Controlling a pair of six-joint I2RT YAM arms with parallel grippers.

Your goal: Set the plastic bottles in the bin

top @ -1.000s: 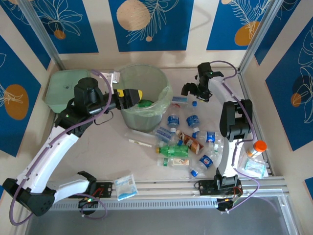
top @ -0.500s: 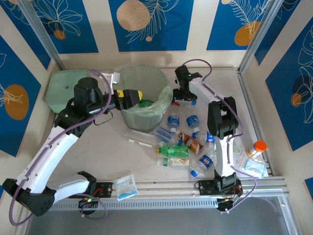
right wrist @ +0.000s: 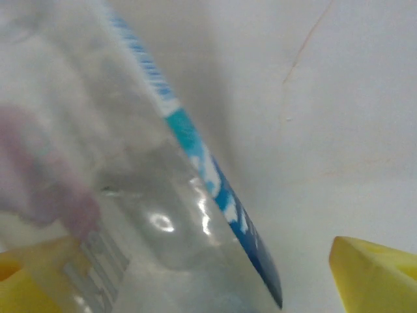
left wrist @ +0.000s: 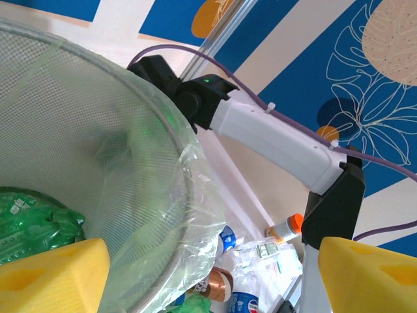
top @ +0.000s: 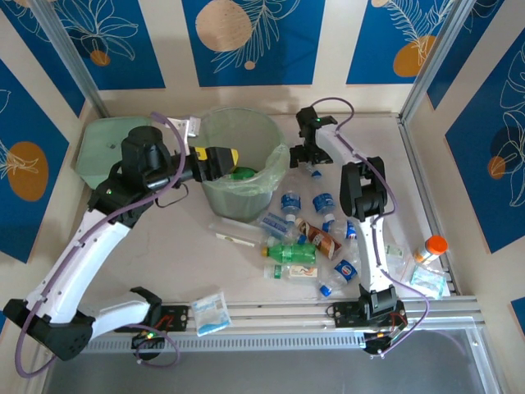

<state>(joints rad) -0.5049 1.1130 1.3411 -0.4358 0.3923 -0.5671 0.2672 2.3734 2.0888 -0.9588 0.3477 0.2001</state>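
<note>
Mostly, the plastic bottles [top: 324,201] lie in a loose heap on the table [top: 180,263], in front of the bin and to its right. Among them are clear ones with blue labels, a green soda bottle [top: 289,252] on its side, a brown-labelled bottle [top: 316,236] just behind it, and a long clear bottle [top: 238,230] near the bin's foot. One crumpled green bottle [top: 244,174] [left wrist: 32,225] already lies inside the bin [top: 225,123] [left wrist: 98,130], low against its bag liner. The left gripper [top: 230,160] [left wrist: 208,277] hangs over the bin's left rim, its yellow fingers [left wrist: 55,274] standing wide apart with nothing between them. The right gripper [top: 306,156] [right wrist: 195,280] is just beside the bin's right side, at the far end of the heap. In the blurred right wrist view, its jaws are spread around a clear blue-labelled bottle [right wrist: 150,195]. That bottle sits against the left finger, with bare table showing between it and the right finger. A flat white-and-blue packet [top: 211,312] lies near the front rail, well apart from the heap. A pale-green lidded box [top: 102,148] sits to the left of the bin.
</note>
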